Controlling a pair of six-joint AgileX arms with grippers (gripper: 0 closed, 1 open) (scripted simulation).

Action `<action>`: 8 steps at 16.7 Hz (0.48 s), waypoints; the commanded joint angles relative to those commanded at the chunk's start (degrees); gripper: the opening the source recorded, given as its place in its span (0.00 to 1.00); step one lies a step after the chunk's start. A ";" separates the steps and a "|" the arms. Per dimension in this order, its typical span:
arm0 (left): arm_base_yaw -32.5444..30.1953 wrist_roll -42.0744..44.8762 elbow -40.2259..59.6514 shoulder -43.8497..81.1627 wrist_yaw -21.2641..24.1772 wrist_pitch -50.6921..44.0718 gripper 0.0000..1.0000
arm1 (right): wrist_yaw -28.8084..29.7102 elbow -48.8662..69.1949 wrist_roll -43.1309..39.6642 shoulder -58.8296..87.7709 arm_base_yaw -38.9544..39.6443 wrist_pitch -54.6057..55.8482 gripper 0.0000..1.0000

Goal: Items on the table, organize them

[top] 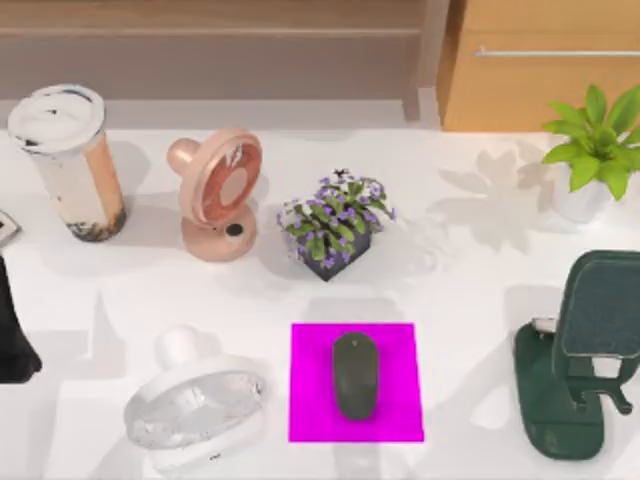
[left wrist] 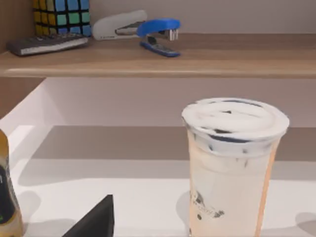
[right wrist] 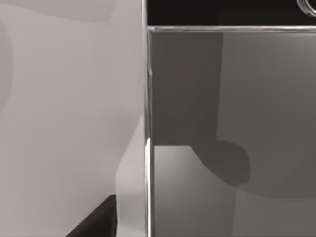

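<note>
The tall orange-beige cup (top: 68, 165) with its white lid stands upright at the table's (top: 470, 270) back left; it also rises close ahead in the left wrist view (left wrist: 232, 170). My left gripper (left wrist: 95, 221) shows as a dark wedge short of the cup, and the arm sits at the left edge. The dark grey mouse (top: 355, 375) lies on the magenta pad (top: 310, 405) at front centre. At the right, a dark green phone stand (top: 555, 405) stands empty. A glossy grey panel with a silver edge (right wrist: 222, 98) sits right before my right gripper (right wrist: 96, 222).
A pink fan (top: 215, 195) and a pot of purple flowers (top: 335, 228) stand mid-table. A white fan (top: 195, 408) lies front left, a green plant (top: 595, 150) back right. A shelf (left wrist: 163, 61) above the table holds a stapler and a cube. A bottle (left wrist: 7, 197) stands near the cup.
</note>
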 joint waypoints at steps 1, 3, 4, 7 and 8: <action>0.00 0.00 0.00 0.00 0.00 0.00 1.00 | 0.00 0.00 0.00 0.00 0.00 0.00 0.77; 0.00 0.00 0.00 0.00 0.00 0.00 1.00 | 0.00 0.00 0.00 0.00 0.00 0.00 0.62; 0.00 0.00 0.00 0.00 0.00 0.00 1.00 | 0.00 0.00 0.00 0.00 0.00 0.00 0.55; 0.00 0.00 0.00 0.00 0.00 0.00 1.00 | 0.00 0.00 0.00 0.00 0.00 0.00 0.32; 0.00 0.00 0.00 0.00 0.00 0.00 1.00 | 0.00 0.00 0.00 0.00 0.00 0.00 0.25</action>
